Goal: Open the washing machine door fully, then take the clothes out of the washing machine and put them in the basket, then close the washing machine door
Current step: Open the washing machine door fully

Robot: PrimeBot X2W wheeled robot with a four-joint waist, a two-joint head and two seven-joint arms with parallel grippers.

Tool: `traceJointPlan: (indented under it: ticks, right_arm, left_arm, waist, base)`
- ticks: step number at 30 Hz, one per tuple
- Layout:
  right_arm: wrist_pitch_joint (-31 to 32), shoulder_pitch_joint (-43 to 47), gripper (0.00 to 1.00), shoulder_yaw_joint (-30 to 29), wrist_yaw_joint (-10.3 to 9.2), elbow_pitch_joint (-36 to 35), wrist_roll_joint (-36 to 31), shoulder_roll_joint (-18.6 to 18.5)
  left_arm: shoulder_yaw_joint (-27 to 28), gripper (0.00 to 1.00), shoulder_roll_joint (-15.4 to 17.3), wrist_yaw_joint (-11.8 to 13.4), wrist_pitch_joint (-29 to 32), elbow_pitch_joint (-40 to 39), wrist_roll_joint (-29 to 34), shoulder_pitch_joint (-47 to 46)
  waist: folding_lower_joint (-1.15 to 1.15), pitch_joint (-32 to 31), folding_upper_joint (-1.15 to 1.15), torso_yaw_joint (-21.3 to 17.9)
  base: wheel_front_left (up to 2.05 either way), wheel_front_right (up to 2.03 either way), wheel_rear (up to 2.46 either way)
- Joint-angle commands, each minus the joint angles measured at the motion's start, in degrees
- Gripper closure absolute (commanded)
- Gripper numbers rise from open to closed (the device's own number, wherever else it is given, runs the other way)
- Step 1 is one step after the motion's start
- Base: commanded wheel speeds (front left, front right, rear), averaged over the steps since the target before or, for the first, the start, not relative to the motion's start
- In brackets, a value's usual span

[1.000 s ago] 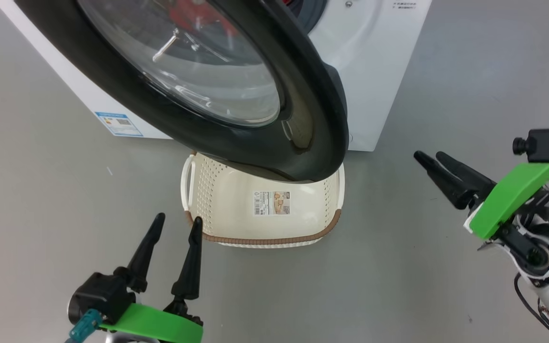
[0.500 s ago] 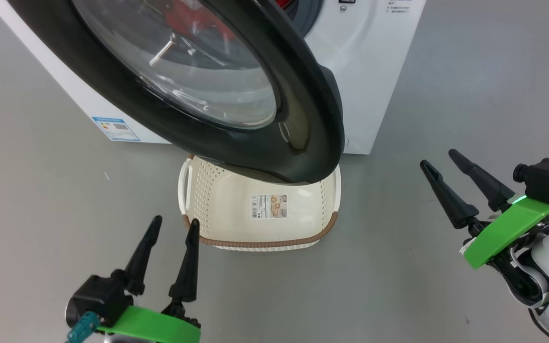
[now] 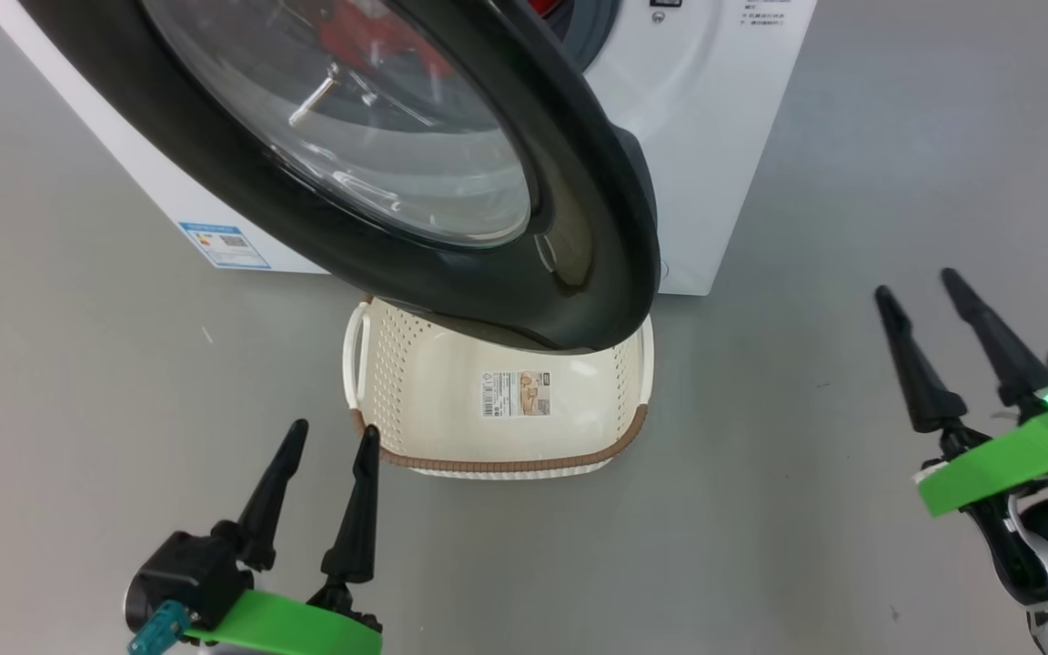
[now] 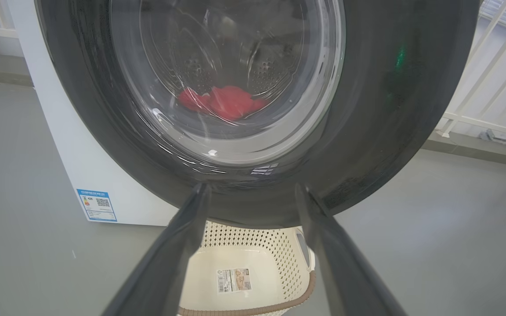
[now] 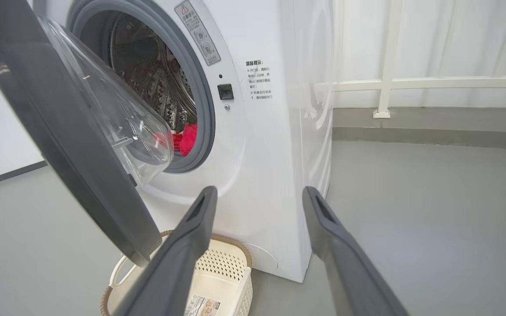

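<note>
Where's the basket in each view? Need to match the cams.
Head view: basket centre, under the washing machine door's lower rim.
Left wrist view: basket bottom centre, below the door rim.
Right wrist view: basket bottom left, below the door's edge.
Shared landmark: the label on its bottom.

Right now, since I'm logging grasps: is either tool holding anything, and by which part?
Nothing is held; the left tool and right tool both stand open, empty.
</note>
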Motion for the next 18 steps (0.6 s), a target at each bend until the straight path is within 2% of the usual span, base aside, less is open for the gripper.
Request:
traceJointPlan:
  ticks: [1, 5, 18]
  right_arm:
    - [-0.4, 2.7, 0.00, -3.0, 0.28, -2.7, -2.6, 0.9]
    - [-0.4, 6.3, 0.00, -8.5, 0.28, -5.1, -7.3, 4.0]
    - [-0.4, 16.6, 0.00, -17.1, 0.28, -7.8, -14.2, 10.6]
  left_arm:
    - [1.9, 0.00, 0.8, -0.1, -0.7, -1.2, 0.8, -0.1]
    - [1.8, 0.00, 0.8, -0.1, -0.7, -1.3, 0.8, -0.1]
    - [1.6, 0.00, 0.8, 0.1, -0.7, -1.4, 0.5, -0.1]
  waist:
    - [0.00, 0.0, 0.00, 0.1]
    - [0.00, 0.1, 0.00, 0.4]
    - [0.00, 0.0, 0.00, 1.3]
  base:
    - [0.00, 0.00, 0.00]
    - [0.00, 0.00, 0.00]
    - [0.00, 0.00, 0.00]
